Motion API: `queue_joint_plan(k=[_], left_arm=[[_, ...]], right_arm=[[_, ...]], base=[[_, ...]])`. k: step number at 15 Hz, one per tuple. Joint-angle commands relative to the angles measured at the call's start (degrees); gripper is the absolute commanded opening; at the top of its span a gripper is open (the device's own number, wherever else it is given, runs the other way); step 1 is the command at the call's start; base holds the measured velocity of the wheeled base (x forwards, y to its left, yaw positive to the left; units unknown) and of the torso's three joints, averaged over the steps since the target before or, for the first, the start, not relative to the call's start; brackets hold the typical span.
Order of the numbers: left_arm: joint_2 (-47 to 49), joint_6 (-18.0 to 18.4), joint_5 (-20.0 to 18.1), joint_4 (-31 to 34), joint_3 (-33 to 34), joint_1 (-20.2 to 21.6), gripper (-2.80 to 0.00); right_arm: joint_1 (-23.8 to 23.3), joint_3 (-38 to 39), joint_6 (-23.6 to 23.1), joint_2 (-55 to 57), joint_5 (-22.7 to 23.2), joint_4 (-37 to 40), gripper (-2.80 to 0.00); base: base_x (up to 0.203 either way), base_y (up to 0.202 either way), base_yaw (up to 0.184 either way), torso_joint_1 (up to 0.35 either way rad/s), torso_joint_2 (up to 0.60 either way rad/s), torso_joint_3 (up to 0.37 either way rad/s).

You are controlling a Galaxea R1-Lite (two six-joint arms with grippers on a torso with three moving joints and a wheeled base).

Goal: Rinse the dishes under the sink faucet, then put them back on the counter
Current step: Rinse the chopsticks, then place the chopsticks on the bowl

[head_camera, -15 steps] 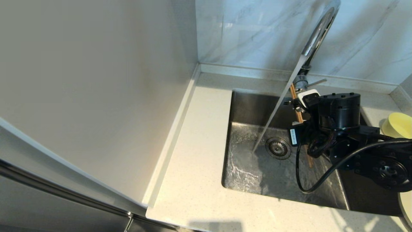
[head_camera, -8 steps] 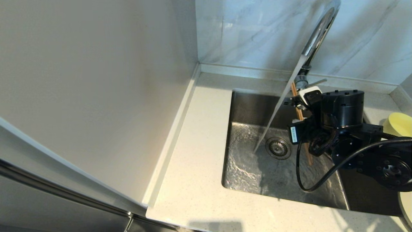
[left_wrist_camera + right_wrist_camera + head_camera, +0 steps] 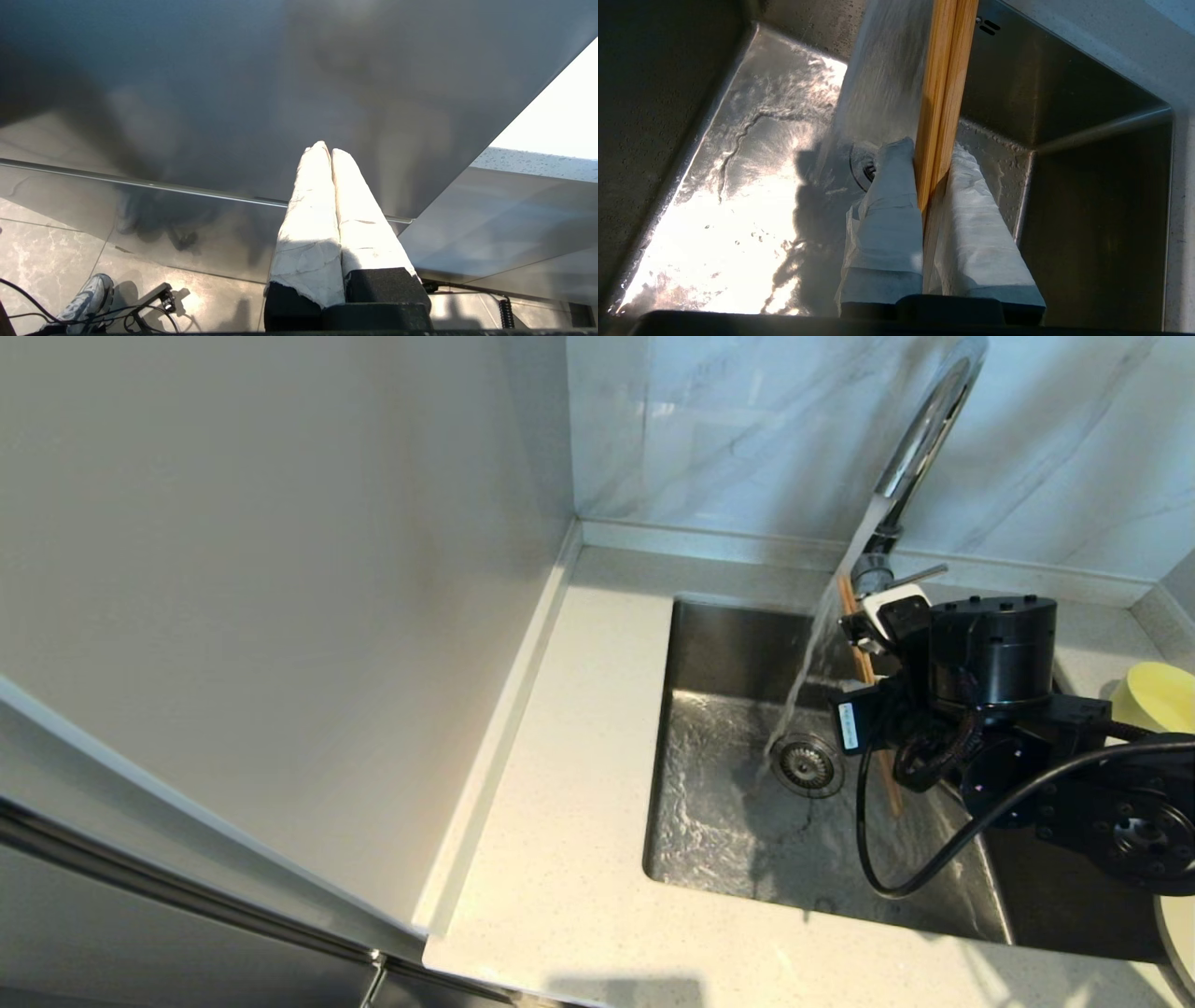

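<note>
Wooden chopsticks (image 3: 944, 88) in right gripper (image 3: 930, 163) now touch water stream (image 3: 814, 644).

Hard glare burns on the wet sink basin (image 3: 714, 224) floor; the running water (image 3: 822, 625) blurs; the worktop (image 3: 560, 859) sits evenly lit.

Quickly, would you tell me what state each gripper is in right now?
Left gripper: shut, holding nothing, parked away from the sink.
Right gripper: shut on the chopsticks, over the basin beside the water stream.
</note>
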Motion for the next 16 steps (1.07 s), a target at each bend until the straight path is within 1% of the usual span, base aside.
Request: queue_joint_plan(k=[1, 4, 6, 7, 8, 10, 12, 13, 15, 16], left_arm=[[0.0, 0.0, -0.08, 0.0, 0.0, 0.01, -2.8], [0.0, 0.0, -0.08, 0.0, 0.0, 0.01, -2.8], [0.0, 0.0, -0.06, 0.0, 0.0, 0.01, -2.8], [0.0, 0.0, 0.01, 0.0, 0.0, 0.01, -2.8], [0.0, 0.0, -0.08, 0.0, 0.0, 0.01, -2.8], [0.0, 0.0, -0.04, 0.0, 0.0, 0.01, -2.8], [0.0, 0.0, 0.01, 0.0, 0.0, 0.01, -2.8], [0.0, 0.0, -0.01, 0.0, 0.0, 0.01, -2.8], [0.0, 0.0, -0.01, 0.0, 0.0, 0.01, -2.8], [0.0, 0.0, 0.01, 0.0, 0.0, 0.01, -2.8]], right_arm=[[0.11, 0.16, -0.07, -0.07, -0.24, -0.19, -2.8], [0.02, 0.64, -0.04, -0.89, -0.21, -0.01, -2.8], [-0.48, 2.33, 0.01, -4.39, -0.23, 1.17, -2.8], [-1.75, 3.56, 0.02, -7.41, -0.21, 1.89, -2.8], [-4.24, 4.51, 0.05, -10.44, -0.08, 2.73, -2.8], [-12.06, 5.42, 0.6, -16.19, 0.81, 4.49, -2.8], [-18.33, 5.23, 3.5, -20.62, 1.56, 5.33, -2.8], [-20.17, 3.6, 4.99, -22.09, 1.6, 5.45, -2.8], [-22.82, -4.66, 6.66, -23.34, 1.39, 5.95, -2.8], [-23.33, -7.43, 7.63, -23.84, 1.08, 6.63, -2.8]], base=[[0.0, 0.0, 0.0, 0.0, 0.0, 0.0], [0.0, 0.0, 0.0, 0.0, 0.0, 0.0], [0.0, 0.0, 0.0, 0.0, 0.0, 0.0], [0.0, 0.0, 0.0, 0.0, 0.0, 0.0], [0.0, 0.0, 0.0, 0.0, 0.0, 0.0], [0.0, 0.0, 0.0, 0.0, 0.0, 0.0], [0.0, 0.0, 0.0, 0.0, 0.0, 0.0], [0.0, 0.0, 0.0, 0.0, 0.0, 0.0], [0.0, 0.0, 0.0, 0.0, 0.0, 0.0], [0.0, 0.0, 0.0, 0.0, 0.0, 0.0]])
